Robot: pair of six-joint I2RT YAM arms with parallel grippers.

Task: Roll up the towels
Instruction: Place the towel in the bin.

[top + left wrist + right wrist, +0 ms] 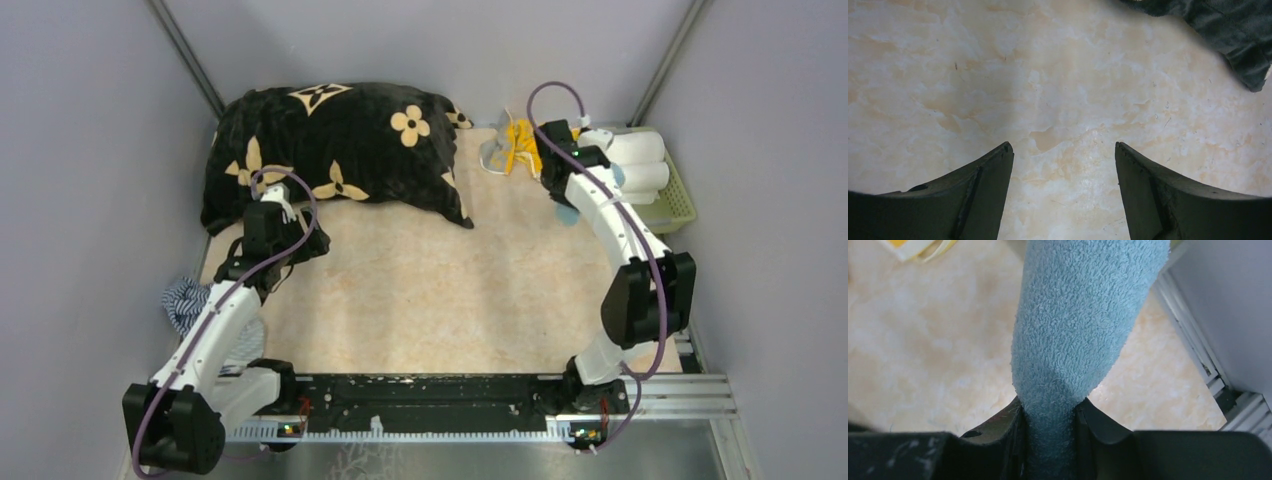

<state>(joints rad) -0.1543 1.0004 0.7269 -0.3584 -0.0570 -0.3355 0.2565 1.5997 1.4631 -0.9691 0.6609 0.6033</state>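
Towel (1083, 325) (blue) pinched in R gripper (1050, 409); L gripper (1063, 147) spread.

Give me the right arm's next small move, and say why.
Probably carry the light blue towel right, toward the green basket. The right end effector is shut on it, the towel is bunched like a roll, and white rolls lie in that basket beside the arm.

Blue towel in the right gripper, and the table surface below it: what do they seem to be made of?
The blue towel looks like soft cotton terry, matte: small fuzzy loops cover all of it. The table surface looks like a smooth, hard sheet printed with a cream and beige marble pattern, perhaps laminate or vinyl; real stone seems unlikely, but the pictures cannot settle it.
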